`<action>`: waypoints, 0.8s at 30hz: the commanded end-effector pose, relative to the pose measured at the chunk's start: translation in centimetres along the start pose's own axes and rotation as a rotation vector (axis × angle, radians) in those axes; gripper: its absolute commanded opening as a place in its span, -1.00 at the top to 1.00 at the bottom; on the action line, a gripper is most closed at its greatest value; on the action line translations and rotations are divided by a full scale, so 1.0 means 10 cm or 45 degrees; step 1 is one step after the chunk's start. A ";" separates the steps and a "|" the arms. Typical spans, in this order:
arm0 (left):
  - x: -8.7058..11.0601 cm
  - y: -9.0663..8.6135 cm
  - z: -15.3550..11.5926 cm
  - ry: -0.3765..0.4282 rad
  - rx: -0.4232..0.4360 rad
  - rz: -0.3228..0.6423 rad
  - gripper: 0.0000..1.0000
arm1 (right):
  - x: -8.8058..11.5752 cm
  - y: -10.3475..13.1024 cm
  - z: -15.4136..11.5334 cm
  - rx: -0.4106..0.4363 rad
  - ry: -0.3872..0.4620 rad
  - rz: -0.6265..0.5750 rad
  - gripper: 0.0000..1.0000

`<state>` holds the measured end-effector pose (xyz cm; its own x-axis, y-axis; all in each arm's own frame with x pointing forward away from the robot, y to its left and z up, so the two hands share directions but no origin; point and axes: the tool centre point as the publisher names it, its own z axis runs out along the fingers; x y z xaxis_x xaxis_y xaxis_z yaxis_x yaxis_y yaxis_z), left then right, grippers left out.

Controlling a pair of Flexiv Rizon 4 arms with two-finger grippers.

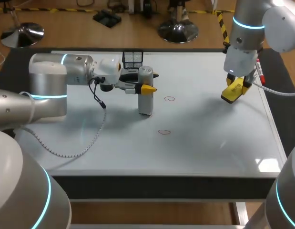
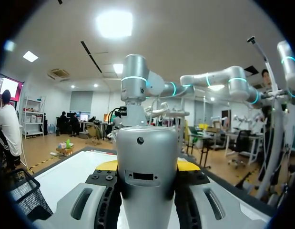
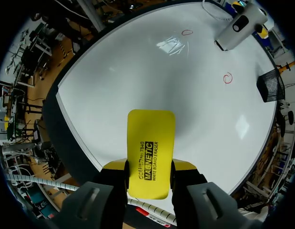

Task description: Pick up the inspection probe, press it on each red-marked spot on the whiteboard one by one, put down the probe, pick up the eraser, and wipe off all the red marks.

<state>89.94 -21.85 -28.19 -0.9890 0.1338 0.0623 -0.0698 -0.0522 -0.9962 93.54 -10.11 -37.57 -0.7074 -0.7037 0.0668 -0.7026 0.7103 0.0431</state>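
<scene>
Left gripper (image 1: 146, 88) clamps our upright probe (image 1: 145, 102); red circles (image 1: 170, 98) (image 1: 164, 132) lie beside the probe, toward our right gripper (image 1: 235, 88), which holds the eraser (image 3: 151, 143).

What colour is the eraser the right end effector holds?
The eraser is yellow with black print on it; the right wrist view shows it best.

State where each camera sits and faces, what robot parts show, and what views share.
Head view: above and behind, looking down on the whiteboard; left gripper holds probe, right gripper holds eraser.
Left wrist view: on left wrist, looking level across the whiteboard; left gripper around probe.
Right wrist view: on right wrist, looking down at the whiteboard; right gripper around eraser.
Shared: head and right wrist views both show probe and red marks.
</scene>
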 end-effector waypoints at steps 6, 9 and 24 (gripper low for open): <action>0.12 -0.07 -0.11 -0.073 0.007 0.014 1.00 | 0.00 0.00 -0.01 0.002 0.003 -0.001 1.00; 0.20 -0.12 -0.21 -0.113 0.011 0.026 1.00 | 0.00 0.00 -0.01 0.002 0.003 -0.001 1.00; 0.65 -0.32 -0.81 -0.296 0.050 0.042 1.00 | 0.00 0.00 -0.01 0.002 0.003 -0.001 1.00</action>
<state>86.98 -14.55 -25.84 -0.9992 0.0122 0.0380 -0.0390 -0.1021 -0.9940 93.54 -10.11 -37.57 -0.7074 -0.7037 0.0667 -0.7026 0.7103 0.0431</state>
